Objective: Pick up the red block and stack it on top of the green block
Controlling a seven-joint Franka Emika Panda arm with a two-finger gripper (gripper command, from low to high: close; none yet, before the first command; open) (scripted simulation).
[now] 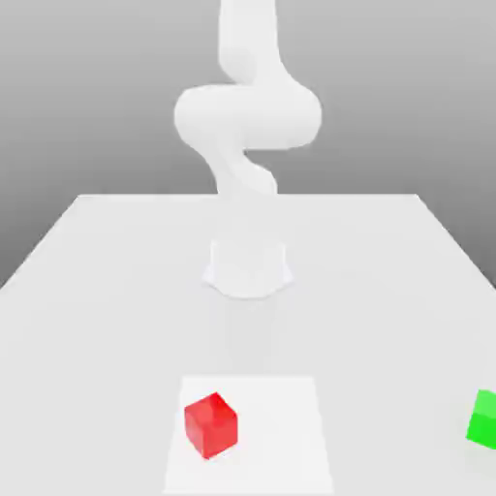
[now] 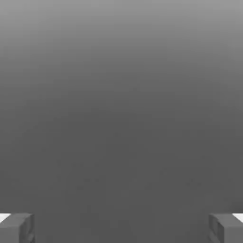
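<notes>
A red block (image 1: 211, 424) rests on the white table near its front edge, a little toward the exterior view's left. The green block (image 1: 483, 418) sits far off at the exterior view's right, partly cut by the picture's border, about as near the front as the red one. The two blocks are well apart. In the hand view my gripper (image 2: 121, 228) is open: its two grey fingertips (image 2: 16, 228) stand wide apart with nothing between them, facing a plain grey background.
The white arm (image 1: 247, 116) rises from its round base (image 1: 248, 266) at the middle of the table (image 1: 107, 291). A paler square patch (image 1: 291, 455) marks the tabletop under and around the red block.
</notes>
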